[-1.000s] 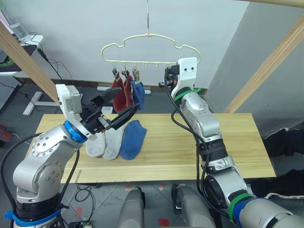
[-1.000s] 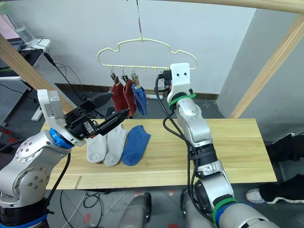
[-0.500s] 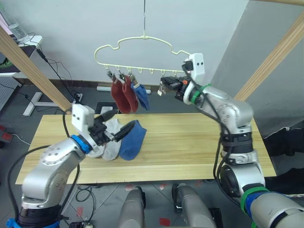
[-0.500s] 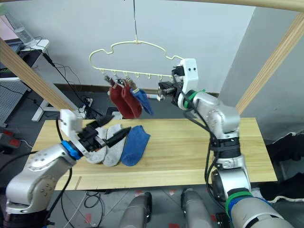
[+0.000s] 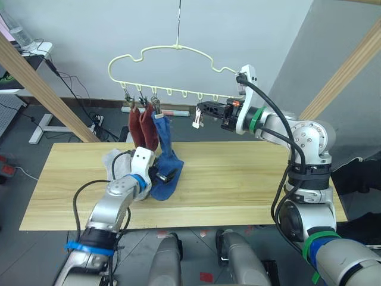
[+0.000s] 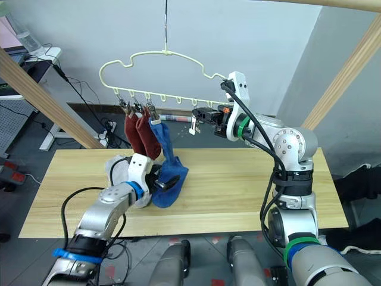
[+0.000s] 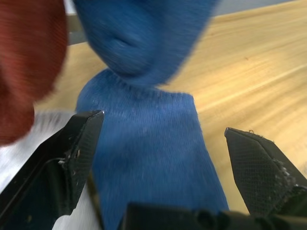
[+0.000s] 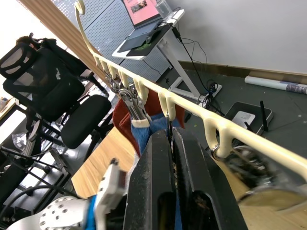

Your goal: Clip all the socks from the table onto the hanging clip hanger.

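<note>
Over the last second the left gripper (image 7: 158,158) has dropped, jaws wide, onto the blue sock (image 5: 167,176) on the desk (image 5: 250,185), while the right gripper (image 5: 202,108), jaws narrow on a clip (3 socks already hang), has pulled the clip hanger (image 5: 161,55) sideways, so a 4th clipping looks next.

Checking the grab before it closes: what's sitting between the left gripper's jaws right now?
In the left wrist view, the blue sock on the table lies between the open jaws of the left gripper; nothing else sits in the gap.
</note>
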Motion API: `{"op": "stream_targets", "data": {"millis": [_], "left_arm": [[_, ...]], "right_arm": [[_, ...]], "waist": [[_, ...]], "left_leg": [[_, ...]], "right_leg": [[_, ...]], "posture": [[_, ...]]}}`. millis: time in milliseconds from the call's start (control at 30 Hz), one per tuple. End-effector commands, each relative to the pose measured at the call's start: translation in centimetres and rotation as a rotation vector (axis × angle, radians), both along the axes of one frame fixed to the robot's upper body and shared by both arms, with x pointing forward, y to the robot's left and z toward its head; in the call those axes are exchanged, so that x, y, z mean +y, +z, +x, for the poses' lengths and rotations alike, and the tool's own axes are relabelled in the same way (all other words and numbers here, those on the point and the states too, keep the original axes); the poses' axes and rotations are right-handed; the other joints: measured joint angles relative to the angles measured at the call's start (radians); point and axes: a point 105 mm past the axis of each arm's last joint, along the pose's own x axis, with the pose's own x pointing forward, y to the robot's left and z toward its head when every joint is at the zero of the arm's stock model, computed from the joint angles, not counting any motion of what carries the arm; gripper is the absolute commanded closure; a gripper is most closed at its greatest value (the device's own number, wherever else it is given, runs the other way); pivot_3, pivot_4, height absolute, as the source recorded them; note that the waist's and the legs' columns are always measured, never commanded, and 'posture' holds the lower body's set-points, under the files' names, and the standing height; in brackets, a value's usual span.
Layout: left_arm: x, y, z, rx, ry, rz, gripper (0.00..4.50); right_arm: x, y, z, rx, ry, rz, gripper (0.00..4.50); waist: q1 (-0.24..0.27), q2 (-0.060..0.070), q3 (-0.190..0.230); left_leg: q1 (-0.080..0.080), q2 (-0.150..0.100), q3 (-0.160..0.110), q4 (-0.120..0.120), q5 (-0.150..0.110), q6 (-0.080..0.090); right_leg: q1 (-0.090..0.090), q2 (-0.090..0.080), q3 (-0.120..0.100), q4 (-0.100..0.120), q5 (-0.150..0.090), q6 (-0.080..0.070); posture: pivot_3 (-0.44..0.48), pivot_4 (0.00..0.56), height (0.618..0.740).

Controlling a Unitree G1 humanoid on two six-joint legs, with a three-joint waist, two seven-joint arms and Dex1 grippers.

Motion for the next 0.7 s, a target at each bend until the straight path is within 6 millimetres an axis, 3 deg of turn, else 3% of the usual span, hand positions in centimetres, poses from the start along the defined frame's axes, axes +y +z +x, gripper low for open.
{"op": "stream_targets", "data": {"millis": [33, 467, 700], "left_arm": [[0.2, -0.9, 1.0, 0.001, 0.011, 0.057, 0.00], [-1.0, -3.1, 2.1, 0.067, -0.062, 0.178, 0.00], [-1.7, -3.8, 0.8, 0.101, -0.129, 0.155, 1.90]], "right_arm": [[0.7, 1.6, -0.9, -0.062, 0.035, 0.020, 4.49], [0.3, 2.2, 0.3, -0.104, -0.077, 0.023, 4.49], [0.0, 2.0, 1.3, -0.098, -0.122, 0.018, 4.50]], "waist": [[0.000, 0.000, 0.000], [0.000, 0.000, 0.000], [-0.001, 0.000, 0.000]], "left_leg": [[0.000, 0.000, 0.000, 0.000, 0.000, 0.000], [-0.002, -0.001, 0.000, 0.002, 0.000, 0.000], [-0.002, 0.000, 0.000, 0.002, 0.000, 0.000]], "right_leg": [[0.000, 0.000, 0.000, 0.001, 0.000, 0.000], [-0.002, 0.000, 0.000, 0.003, 0.000, 0.000], [-0.002, 0.000, 0.000, 0.004, 0.000, 0.000]], "posture": [[0.003, 0.278, 0.740], [-0.020, 0.267, 0.740], [-0.013, 0.274, 0.740]]}}
